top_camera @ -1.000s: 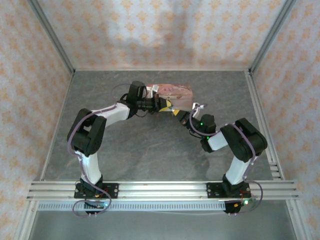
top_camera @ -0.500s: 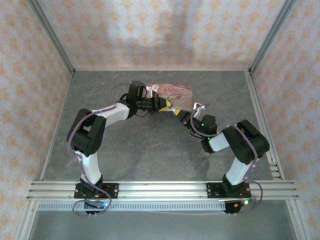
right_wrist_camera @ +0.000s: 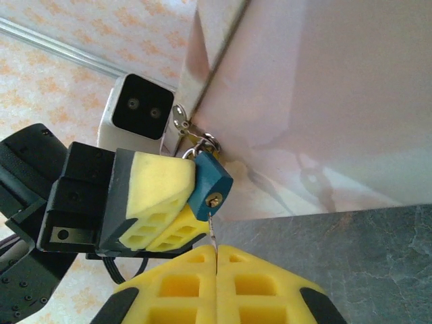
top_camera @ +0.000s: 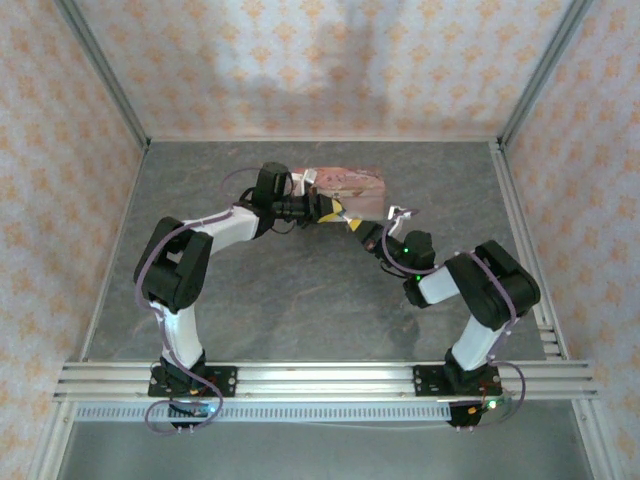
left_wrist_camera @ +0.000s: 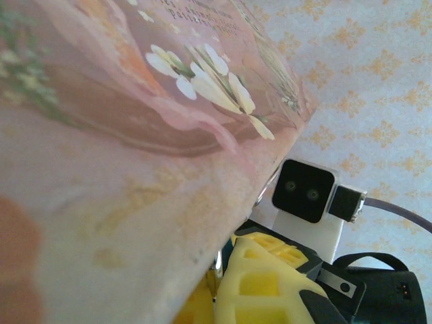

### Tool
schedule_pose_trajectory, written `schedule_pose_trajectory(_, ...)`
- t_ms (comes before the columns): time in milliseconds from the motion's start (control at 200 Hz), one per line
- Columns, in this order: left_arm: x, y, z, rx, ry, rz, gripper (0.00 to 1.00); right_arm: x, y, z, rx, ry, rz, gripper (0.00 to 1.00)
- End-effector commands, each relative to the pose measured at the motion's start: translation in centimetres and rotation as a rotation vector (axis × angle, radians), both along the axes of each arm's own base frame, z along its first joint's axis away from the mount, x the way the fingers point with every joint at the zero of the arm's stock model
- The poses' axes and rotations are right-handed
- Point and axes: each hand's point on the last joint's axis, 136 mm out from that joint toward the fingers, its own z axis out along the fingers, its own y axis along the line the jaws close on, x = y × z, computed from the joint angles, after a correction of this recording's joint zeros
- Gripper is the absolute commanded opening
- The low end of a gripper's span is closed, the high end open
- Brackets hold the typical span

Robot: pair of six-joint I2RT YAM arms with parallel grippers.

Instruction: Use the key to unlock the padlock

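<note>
From above, the pink tin (top_camera: 350,183) sits toward the far middle of the grey bench (top_camera: 300,310), apart from the back wall (top_camera: 320,70). Both arms bow outward and meet at the tin's near edge. The left tool (top_camera: 333,209) is at that edge and the right tool (top_camera: 360,227) is just beside it. Bare bench lies open between the arms, to either side, and up to the rail (top_camera: 320,380) along the near edge.

In the left wrist view, the tin's flowered lid runs close across the frame, its edge slanting down to the lower middle. Just past that edge are the right tool's yellow fingers (left_wrist_camera: 266,283), with its white camera block (left_wrist_camera: 304,194) above them. A sliver of bright metal (left_wrist_camera: 217,264) shows in the gap, but I cannot tell what it belongs to.

In the right wrist view, the blue padlock (right_wrist_camera: 208,181) hangs by its shackle (right_wrist_camera: 204,143) from a hasp (right_wrist_camera: 181,125) on the tin's corner edge, clear of the bench. The right tool is closed tight on the key (right_wrist_camera: 214,229), whose tip is in the keyhole on the padlock's underside. The left tool's fingers lie close together, tips against the padlock's left edge. I cannot tell whether they pinch it. Open bench lies to the right.
</note>
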Motion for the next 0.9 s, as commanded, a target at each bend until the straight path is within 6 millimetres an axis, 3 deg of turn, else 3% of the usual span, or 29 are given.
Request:
schedule_pose_trajectory(0, -0.05, -0.12, 1.33, -0.051, -0.038, -0.030, 0.00, 0.04, -0.40, 2.55, 0.040, -0.073, -0.019, 0.00)
schedule_pose_trajectory(896, 0.08, -0.20, 1.88, -0.075, -0.047, -0.024, 0.00, 0.87, -0.04, 1.72, 0.036, -0.052, -0.018, 0.00)
